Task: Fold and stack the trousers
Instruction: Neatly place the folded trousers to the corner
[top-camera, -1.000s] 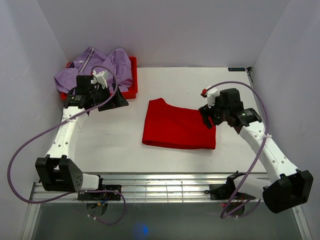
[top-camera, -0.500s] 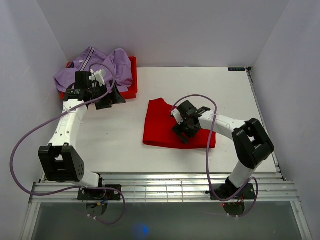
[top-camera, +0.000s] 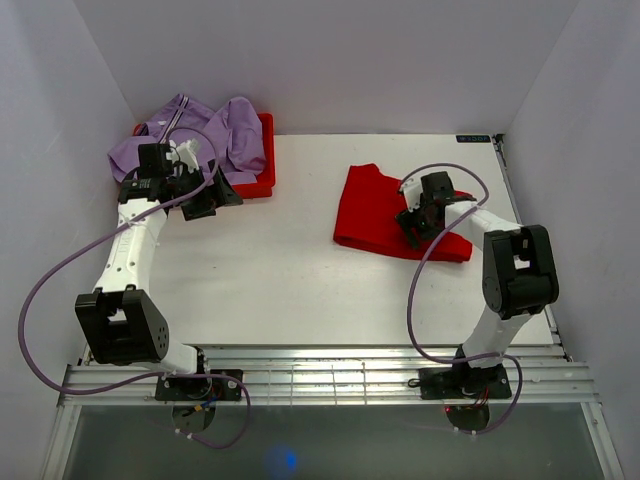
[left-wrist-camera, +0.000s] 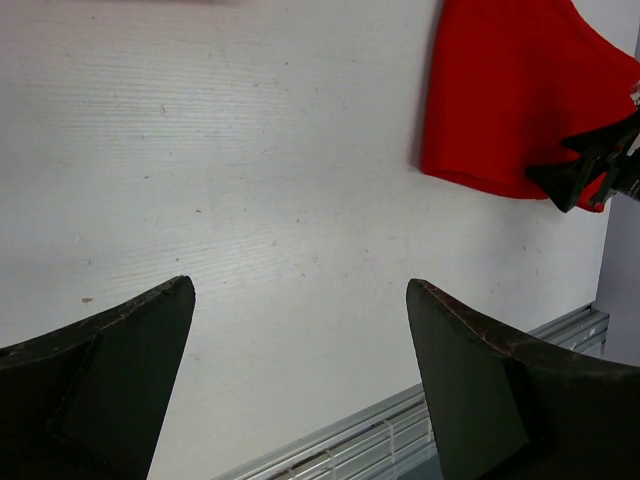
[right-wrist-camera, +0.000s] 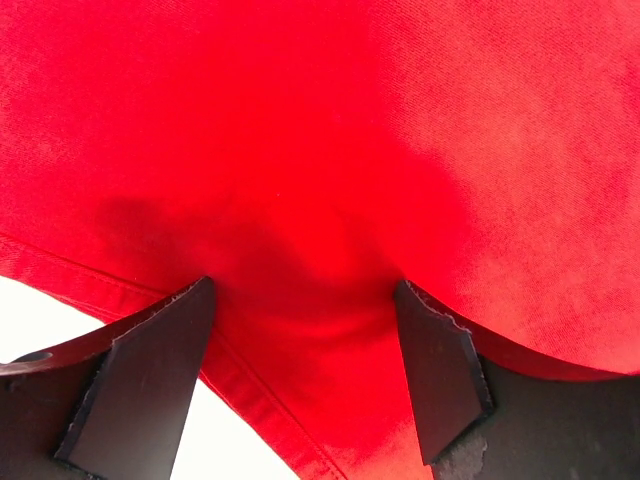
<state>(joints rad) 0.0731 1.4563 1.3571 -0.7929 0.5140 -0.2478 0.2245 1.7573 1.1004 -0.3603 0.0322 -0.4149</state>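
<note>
Because the folded red trousers (right-wrist-camera: 300, 150), lying under and between the wide-spread fingers of the right gripper (right-wrist-camera: 305, 340), look soft, light and floppy, all layers are best pinched at the stitched edge (right-wrist-camera: 130, 290) beside them, while the left gripper (left-wrist-camera: 300, 370) gapes empty, trousers well beyond its tips.

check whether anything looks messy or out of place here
The purple garment is a crumpled heap spilling over the edges of the red tray at the far left. The folded red trousers lie slightly skewed on the table, with the right gripper pressed onto them, fingers apart. Nothing looks damaged.
</note>
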